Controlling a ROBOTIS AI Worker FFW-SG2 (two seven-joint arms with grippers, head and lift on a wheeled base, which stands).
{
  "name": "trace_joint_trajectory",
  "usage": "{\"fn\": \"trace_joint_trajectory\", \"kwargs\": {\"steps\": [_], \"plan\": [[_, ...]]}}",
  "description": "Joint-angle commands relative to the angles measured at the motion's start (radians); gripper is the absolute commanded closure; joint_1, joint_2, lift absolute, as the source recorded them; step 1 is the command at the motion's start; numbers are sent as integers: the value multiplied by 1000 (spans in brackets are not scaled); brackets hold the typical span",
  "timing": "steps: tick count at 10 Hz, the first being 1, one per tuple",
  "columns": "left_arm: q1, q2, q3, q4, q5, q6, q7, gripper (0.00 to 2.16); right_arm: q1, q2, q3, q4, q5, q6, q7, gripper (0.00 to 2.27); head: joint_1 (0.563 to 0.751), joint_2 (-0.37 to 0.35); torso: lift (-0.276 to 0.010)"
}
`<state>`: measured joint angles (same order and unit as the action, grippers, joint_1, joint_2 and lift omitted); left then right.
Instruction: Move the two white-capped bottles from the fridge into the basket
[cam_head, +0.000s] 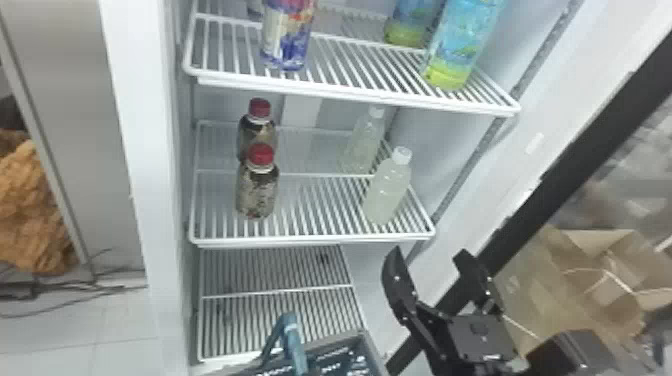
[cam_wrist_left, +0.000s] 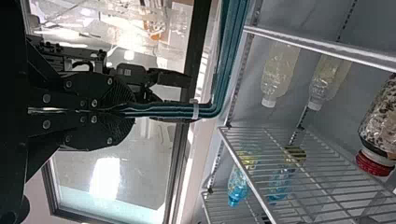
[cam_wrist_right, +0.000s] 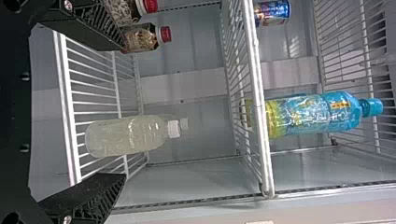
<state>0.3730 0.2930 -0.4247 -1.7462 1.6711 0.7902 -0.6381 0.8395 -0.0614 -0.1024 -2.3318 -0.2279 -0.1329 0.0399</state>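
In the head view my right gripper (cam_head: 429, 255) stands open, low and right of the middle shelf. A front white-capped bottle (cam_head: 386, 192) is upright on that shelf's right side, with a rear white-capped bottle (cam_head: 362, 142) behind it. From my right gripper (cam_wrist_right: 123, 111) in the right wrist view, the front bottle (cam_wrist_right: 126, 136) shows beyond and between the spread fingers, untouched. The basket (cam_head: 336, 342) is at the head view's bottom edge. My left gripper (cam_wrist_left: 131, 112) is shut on its teal handle (cam_wrist_left: 166, 111) in the left wrist view.
Two red-capped bottles (cam_head: 257, 192) stand on the middle shelf's left. Above, the upper shelf (cam_head: 350, 90) carries a can (cam_head: 287, 37) and blue-green bottles (cam_head: 462, 42). A bare lower rack (cam_head: 275, 292) lies behind the basket. The fridge's dark door frame (cam_head: 565, 165) slants along the right.
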Motion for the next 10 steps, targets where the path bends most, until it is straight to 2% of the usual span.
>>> {"fn": "trace_joint_trajectory", "kwargs": {"steps": [1, 10], "plan": [[0, 0, 0, 0, 0, 0, 0, 1119, 0, 0, -1, 1, 1, 0, 0, 67, 695, -350, -260], [-2, 2, -4, 0, 4, 2, 0, 1119, -30, -3, 1, 36, -1, 15, 0, 67, 695, -350, -260]]}}
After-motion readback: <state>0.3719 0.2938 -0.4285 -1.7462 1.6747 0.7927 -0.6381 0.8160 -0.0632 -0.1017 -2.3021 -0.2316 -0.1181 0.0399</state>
